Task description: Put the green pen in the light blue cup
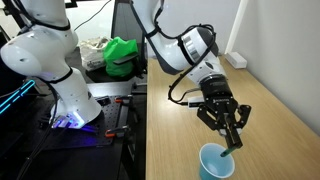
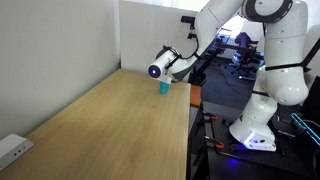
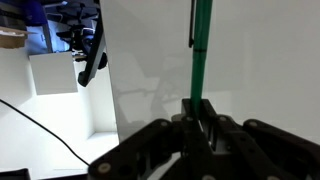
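Presently we log arm (image 1: 185,48) angled downward, fingers (image 3: 187,115) pinching green pen (image 3: 201,50) upright, light blue cup (image 1: 216,161) just below them.

Green pen (image 3: 202,50); light blue cup (image 1: 212,168); black gripper (image 1: 231,145); tan table (image 2: 110,130).

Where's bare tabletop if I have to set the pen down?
Nearly the whole wooden table is bare: the broad stretch between the light blue cup and the white box by the wall. Crowded only at the cup, under the gripper holding the green pen.
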`<state>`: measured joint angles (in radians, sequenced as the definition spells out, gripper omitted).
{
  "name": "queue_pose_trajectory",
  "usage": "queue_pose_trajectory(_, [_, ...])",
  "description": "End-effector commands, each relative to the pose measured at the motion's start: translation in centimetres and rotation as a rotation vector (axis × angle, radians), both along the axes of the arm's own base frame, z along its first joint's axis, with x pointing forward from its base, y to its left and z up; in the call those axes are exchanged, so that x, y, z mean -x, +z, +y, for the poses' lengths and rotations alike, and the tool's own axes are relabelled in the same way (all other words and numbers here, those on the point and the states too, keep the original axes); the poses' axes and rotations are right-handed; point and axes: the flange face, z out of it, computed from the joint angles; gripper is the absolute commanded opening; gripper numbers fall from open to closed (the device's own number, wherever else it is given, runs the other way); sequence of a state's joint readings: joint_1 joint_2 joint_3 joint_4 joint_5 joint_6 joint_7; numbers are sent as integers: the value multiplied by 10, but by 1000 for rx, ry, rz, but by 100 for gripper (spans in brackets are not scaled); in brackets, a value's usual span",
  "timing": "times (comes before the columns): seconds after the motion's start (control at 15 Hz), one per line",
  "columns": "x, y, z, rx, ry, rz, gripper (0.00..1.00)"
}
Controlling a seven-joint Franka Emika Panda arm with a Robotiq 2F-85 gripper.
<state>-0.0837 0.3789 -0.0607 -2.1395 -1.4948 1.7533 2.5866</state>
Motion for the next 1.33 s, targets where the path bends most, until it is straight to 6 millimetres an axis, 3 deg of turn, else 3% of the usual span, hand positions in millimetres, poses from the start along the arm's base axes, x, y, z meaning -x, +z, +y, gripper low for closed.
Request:
queue_pose_trajectory(0.0, [0, -10, 4, -16, 19, -7, 3])
queue_pose_trajectory(1.27, [-17, -62, -8, -103, 25, 46, 3])
